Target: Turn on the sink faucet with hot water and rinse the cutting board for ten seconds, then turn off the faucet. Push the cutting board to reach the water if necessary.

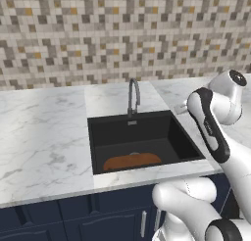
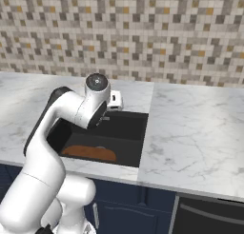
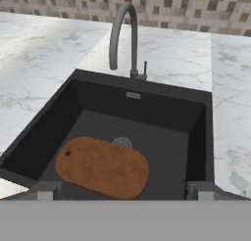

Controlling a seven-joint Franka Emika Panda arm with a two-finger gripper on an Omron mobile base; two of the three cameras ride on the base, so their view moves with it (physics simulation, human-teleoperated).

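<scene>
cutting board (image 3: 102, 167) is lying flat on the sink (image 3: 196, 112) floor, toward the near wall, partly covering the drain (image 3: 122, 143). it's looking stiff, light, likely sliding easily; better pushed at an edge than pinched. faucet (image 3: 122, 36) is dry, its small lever (image 3: 144, 68) thin and rigid. fingers (image 3: 44, 191) are standing wide apart, holding nothing.

Sink (image 3: 196, 112) is set into the counter (image 1: 44, 137), faucet (image 3: 122, 36) behind its back rim, spout arching forward over the basin. Cutting board (image 3: 102, 166) lies flat on the basin floor, front-left, partly over the drain (image 3: 122, 142). Tiled wall (image 1: 122, 34) runs behind the counter, cabinets (image 1: 73, 220) below it. My gripper (image 3: 125, 188) sits above the sink's near edge.
</scene>
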